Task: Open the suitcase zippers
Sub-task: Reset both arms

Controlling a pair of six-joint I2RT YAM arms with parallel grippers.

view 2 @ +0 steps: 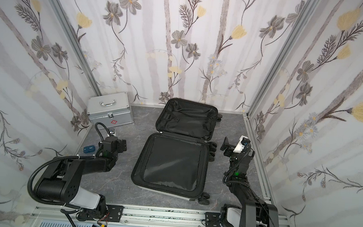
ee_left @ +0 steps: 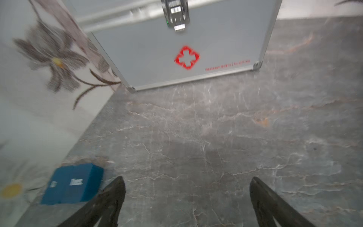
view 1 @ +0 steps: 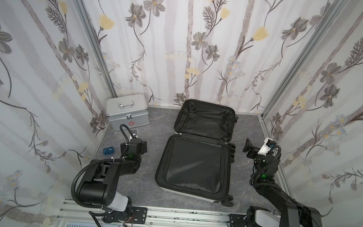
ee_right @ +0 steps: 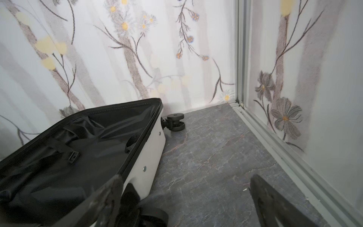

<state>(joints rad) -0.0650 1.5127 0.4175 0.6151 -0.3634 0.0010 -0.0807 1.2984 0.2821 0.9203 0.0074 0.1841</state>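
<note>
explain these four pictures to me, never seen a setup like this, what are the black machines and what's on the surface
The black machines are two robot arms, a left arm and a right arm, standing at the near edge of a grey marbled table. Two pictures come from one camera head overhead, so they look nearly the same. The other two come from cameras on the arms' wrists, each looking out past its own end effector. On the table lie a white suitcase, spread open with its black lining showing, a silver case with a red cross, and a small blue box. The left end effector and the right end effector are both open and hold nothing.
</note>
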